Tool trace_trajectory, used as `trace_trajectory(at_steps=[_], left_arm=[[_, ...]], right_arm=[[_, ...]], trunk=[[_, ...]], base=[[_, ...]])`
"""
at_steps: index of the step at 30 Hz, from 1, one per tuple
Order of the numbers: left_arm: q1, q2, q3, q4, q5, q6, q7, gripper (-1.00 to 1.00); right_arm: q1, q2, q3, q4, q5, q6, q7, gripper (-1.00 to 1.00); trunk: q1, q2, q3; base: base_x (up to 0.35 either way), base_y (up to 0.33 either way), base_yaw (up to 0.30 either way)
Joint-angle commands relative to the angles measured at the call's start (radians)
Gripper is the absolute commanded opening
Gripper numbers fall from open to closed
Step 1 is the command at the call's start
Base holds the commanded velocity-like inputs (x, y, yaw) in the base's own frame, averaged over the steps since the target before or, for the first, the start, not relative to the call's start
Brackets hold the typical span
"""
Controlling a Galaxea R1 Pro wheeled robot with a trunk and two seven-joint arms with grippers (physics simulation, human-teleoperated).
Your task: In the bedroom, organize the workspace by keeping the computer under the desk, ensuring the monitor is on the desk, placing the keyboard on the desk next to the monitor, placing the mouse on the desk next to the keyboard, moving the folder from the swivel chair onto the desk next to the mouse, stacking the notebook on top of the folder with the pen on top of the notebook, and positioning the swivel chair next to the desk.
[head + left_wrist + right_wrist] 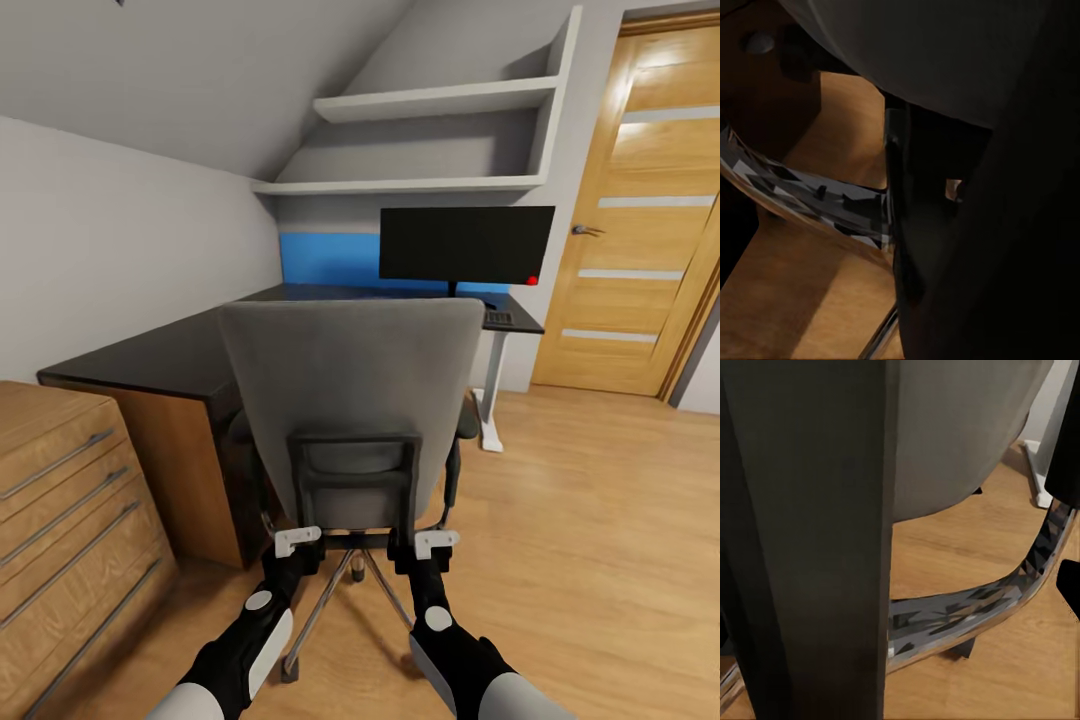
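Note:
I see the swivel chair (350,390) from behind, its grey back toward me, pulled up to the black-topped desk (160,355). The monitor (466,243) stands on the desk's far side, and a corner of the keyboard (498,318) shows below it. My left gripper (297,545) and right gripper (437,545) reach to the black frame at the foot of the chair's back, one at each side. Their fingers are hidden against it. A curved chrome bar of the chair crosses part of each wrist view. The chair's back hides its seat; the folder, notebook, pen, mouse and computer are out of view.
A light-wood drawer cabinet (60,520) stands close at the left beside the desk's end. A wooden door (640,210) is at the far right, with open wood floor (600,520) before it. White shelves (430,100) hang above the desk, whose white leg (490,400) stands right of the chair.

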Motion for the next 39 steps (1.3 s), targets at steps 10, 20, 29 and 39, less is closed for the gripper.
trace_trajectory(at_steps=[10, 20, 29, 39], left_arm=[[-0.001, 0.002, -0.003, 0.001, 0.012, -0.004, 0.011, 1.00], [-0.001, 0.002, -0.003, 0.001, 0.012, -0.020, 0.009, 1.00], [-0.001, 0.002, -0.003, 0.001, 0.013, -0.021, 0.009, 1.00], [-0.001, 0.002, -0.003, 0.001, 0.014, -0.020, 0.009, 1.00]], right_arm=[[-0.001, -0.001, 0.002, -0.001, -0.010, -0.009, -0.011, 1.00], [-0.001, -0.001, 0.002, 0.001, -0.010, -0.009, -0.011, 1.00], [-0.001, -0.001, 0.002, 0.006, -0.010, -0.009, -0.011, 1.00], [-0.001, -0.001, 0.002, 0.007, -0.009, -0.009, -0.011, 1.00]], trunk=[[0.000, 0.000, -0.001], [0.000, 0.000, -0.001], [0.000, 0.000, -0.001], [0.000, 0.000, -0.001]], base=[[0.114, -0.280, 0.000], [0.102, -0.291, 0.000], [0.101, -0.282, 0.000], [0.019, -0.087, 0.000]])
